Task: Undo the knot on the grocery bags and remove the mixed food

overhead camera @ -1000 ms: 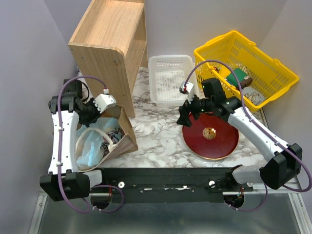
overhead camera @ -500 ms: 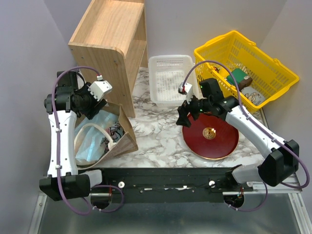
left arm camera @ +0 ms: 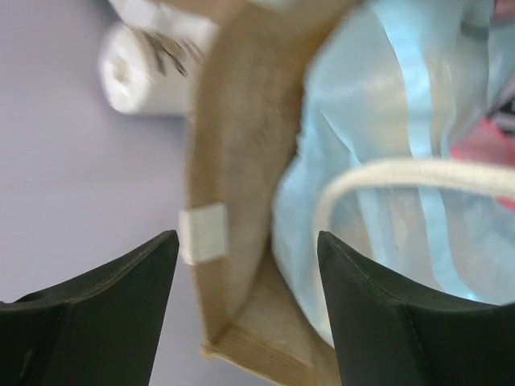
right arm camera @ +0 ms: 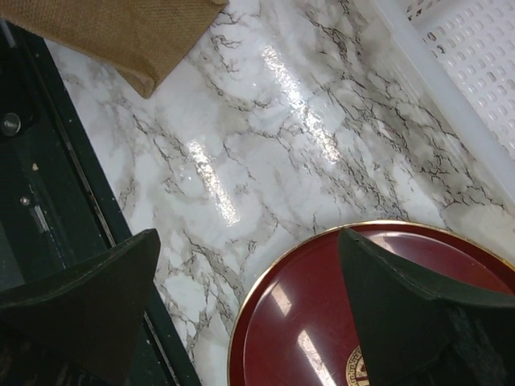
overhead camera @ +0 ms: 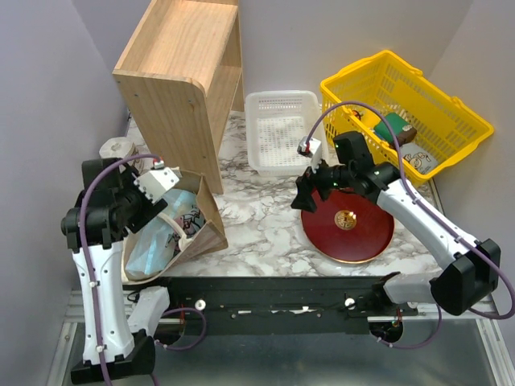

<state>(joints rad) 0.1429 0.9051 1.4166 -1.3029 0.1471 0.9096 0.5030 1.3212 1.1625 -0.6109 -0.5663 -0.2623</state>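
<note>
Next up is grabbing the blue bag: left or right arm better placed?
Left. The left gripper, open, hangs right above the mouth of the brown paper bag, where the blue plastic bag sits. The right gripper, also open, is by the red plate, away from both bags.

left claw [left arm camera: 245, 245]: drawn back nearward | blue plastic bag [overhead camera: 158, 232]: perhaps shifted

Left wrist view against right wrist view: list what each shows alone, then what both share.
Only the left wrist view: the light blue plastic bag, a cream rope handle across it, and a white roll. Only the right wrist view: the red plate, the white basket and the marble table. Both: the brown paper bag, and open jaws.
</note>
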